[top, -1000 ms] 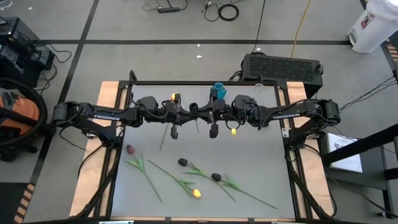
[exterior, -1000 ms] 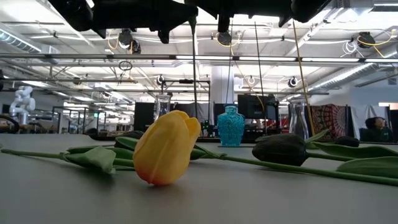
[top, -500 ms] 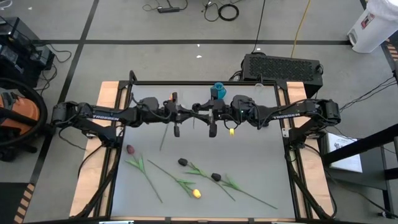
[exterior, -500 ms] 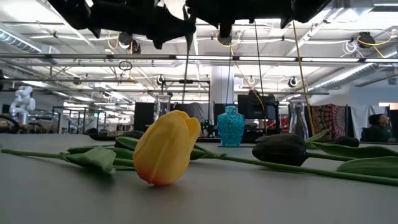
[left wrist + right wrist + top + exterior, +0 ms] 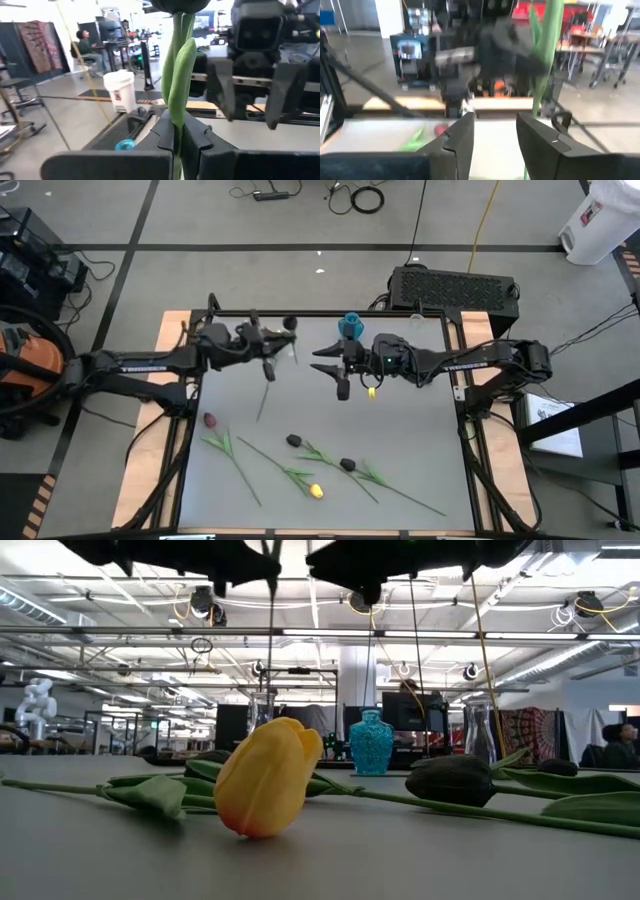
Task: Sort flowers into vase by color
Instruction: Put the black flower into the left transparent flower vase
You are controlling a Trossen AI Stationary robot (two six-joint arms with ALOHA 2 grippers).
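While the left gripper pinches the black tulip by its stem, long axis hanging toward the bench, the spread, empty right gripper sits just beside.

Left gripper holds a black tulip above the table; right gripper hangs beside.

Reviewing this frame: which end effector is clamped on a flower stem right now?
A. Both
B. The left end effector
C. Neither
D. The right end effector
B. The left wrist view shows the left end effector shut on a green stem of a black-headed flower. The right end effector stands open with nothing between its fingers; that stem hangs beyond it.
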